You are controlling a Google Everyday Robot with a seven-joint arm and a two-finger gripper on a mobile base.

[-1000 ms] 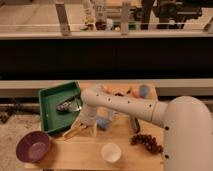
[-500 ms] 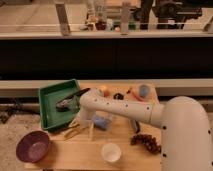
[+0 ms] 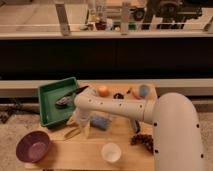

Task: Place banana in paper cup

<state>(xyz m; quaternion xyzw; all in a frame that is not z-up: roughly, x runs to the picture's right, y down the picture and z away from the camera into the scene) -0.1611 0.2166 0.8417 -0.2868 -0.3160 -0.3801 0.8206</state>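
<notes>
The pale-yellow banana (image 3: 73, 132) lies on the wooden table (image 3: 75, 156), just in front of the green tray. The white paper cup (image 3: 111, 152) stands upright and empty near the table's front edge, to the right of the banana. My gripper (image 3: 83, 125) hangs down from the white arm's wrist (image 3: 82, 103), right over the banana's right end. Whether it touches the banana is hidden.
A green tray (image 3: 46, 111) with a dark object in it lies at the left. A purple bowl (image 3: 32, 146) stands front left. A blue packet (image 3: 100, 121), an orange fruit (image 3: 103, 90), a light-blue cup (image 3: 144, 90) and dark grapes (image 3: 144, 141) surround the arm.
The wrist has dropped slightly, bringing the gripper closer to the banana. The banana and the cup have not moved.
</notes>
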